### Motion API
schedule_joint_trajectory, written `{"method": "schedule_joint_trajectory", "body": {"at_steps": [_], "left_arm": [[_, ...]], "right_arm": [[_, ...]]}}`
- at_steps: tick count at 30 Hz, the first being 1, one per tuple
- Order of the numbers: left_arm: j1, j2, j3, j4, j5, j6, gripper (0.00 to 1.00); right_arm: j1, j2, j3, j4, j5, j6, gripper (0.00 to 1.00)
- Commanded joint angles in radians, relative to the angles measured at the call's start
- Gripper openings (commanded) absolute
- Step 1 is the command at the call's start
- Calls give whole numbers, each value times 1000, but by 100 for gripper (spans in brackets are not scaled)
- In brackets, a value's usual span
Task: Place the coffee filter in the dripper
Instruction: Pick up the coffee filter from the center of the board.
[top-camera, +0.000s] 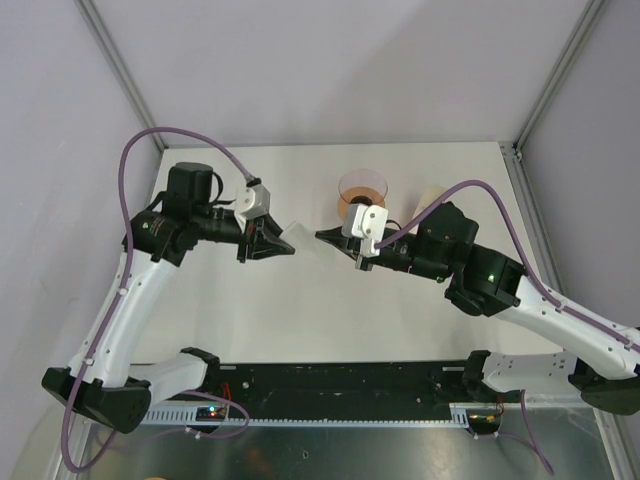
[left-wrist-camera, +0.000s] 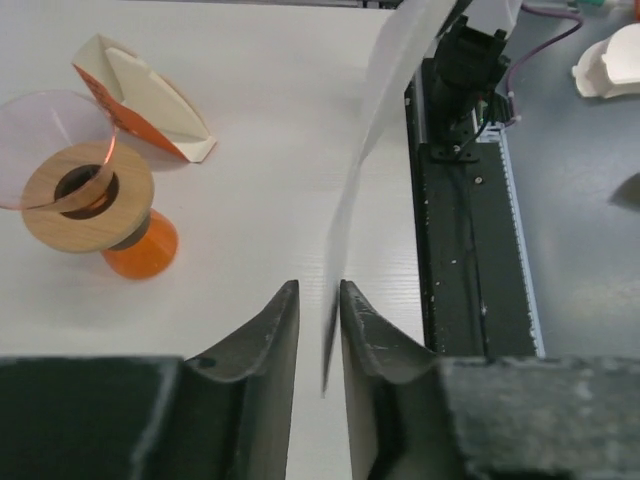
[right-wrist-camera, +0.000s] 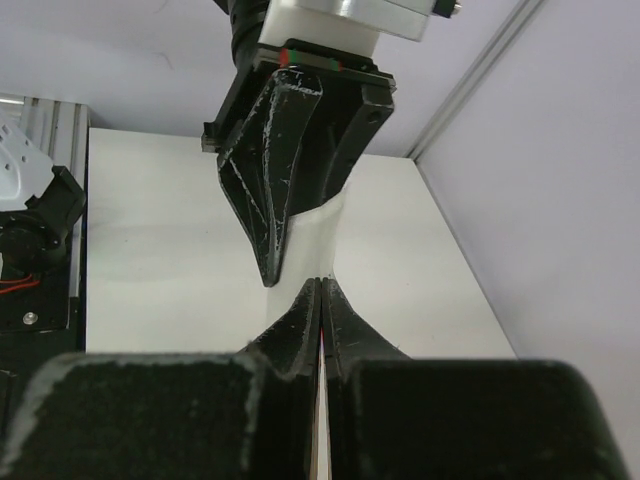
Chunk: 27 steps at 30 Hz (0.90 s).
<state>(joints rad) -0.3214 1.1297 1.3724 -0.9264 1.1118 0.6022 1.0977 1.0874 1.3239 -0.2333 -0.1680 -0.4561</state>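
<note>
**Filter pinched in the right tool, clear of the dripper**

The white worktop (top-camera: 300, 310) fills most of my overhead view. Both arms reach in from its near edge and meet nose to nose over the middle.

The right tool (top-camera: 322, 237) is clenched. In its wrist view the two black fingers (right-wrist-camera: 300, 320) sit pressed together on the edge of the thin white paper coffee filter (top-camera: 300, 238). The sheet rises from that pinch towards the other arm.

The left tool (top-camera: 285, 243) faces it from the opposite side and is released. In its own wrist view the fingertips stand narrowly parted. The filter runs edge-on through the gap, closer to the finger on the right of that view. From there it curves up and away. So the filter hangs above the worktop between the two tools, with only the right one gripping it.

Beyond the right tool, towards the far edge, is a small stack. An orange-tinted glass beaker (left-wrist-camera: 140, 250) stands upright on the worktop. A flat round wooden ring (left-wrist-camera: 85, 205) with a centre hole lies on top of it. The clear pinkish cone-shaped dripper (left-wrist-camera: 40, 140) sits on the ring, wide rim up, its narrow end going down into the hole. The filter is apart from the dripper and does not touch it.

Just beside the stack lies a thick cream bundle of folded filters (left-wrist-camera: 150, 100) in an orange-edged wrapper. From overhead the right arm partly hides it.
</note>
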Motion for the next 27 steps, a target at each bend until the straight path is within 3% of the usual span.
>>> {"method": "schedule_joint_trajectory", "body": {"at_steps": [1, 3, 6, 10, 12, 17, 22, 23, 24, 27], "left_arm": [[-30, -46, -7, 28, 52, 29, 13], [-35, -48, 4, 28, 60, 34, 3], [-38, -59, 10, 28, 58, 54, 1], [-39, -88, -5, 28, 35, 117, 0], [-39, -101, -4, 28, 29, 147, 0], [-41, -104, 12, 29, 26, 180, 0], [-58, -109, 10, 28, 11, 206, 0], [-61, -109, 12, 28, 12, 206, 0], [-65, -111, 13, 28, 11, 206, 0], [-84, -126, 5, 28, -5, 225, 0]], "right_arm": [[4, -17, 6, 51, 2, 13, 0], [6, -14, 6, 47, -17, 19, 0], [4, -17, 6, 27, -61, 15, 2], [-8, -58, 5, -37, -59, 17, 36], [-26, -98, -12, -61, -55, 23, 47], [-83, -211, -95, -63, -120, 31, 65], [-97, -250, -138, -10, -107, 57, 71], [-96, -243, -139, 3, -125, 64, 85], [-93, -231, -140, 16, -139, 75, 92], [-75, -196, -149, 61, -125, 110, 98]]}}
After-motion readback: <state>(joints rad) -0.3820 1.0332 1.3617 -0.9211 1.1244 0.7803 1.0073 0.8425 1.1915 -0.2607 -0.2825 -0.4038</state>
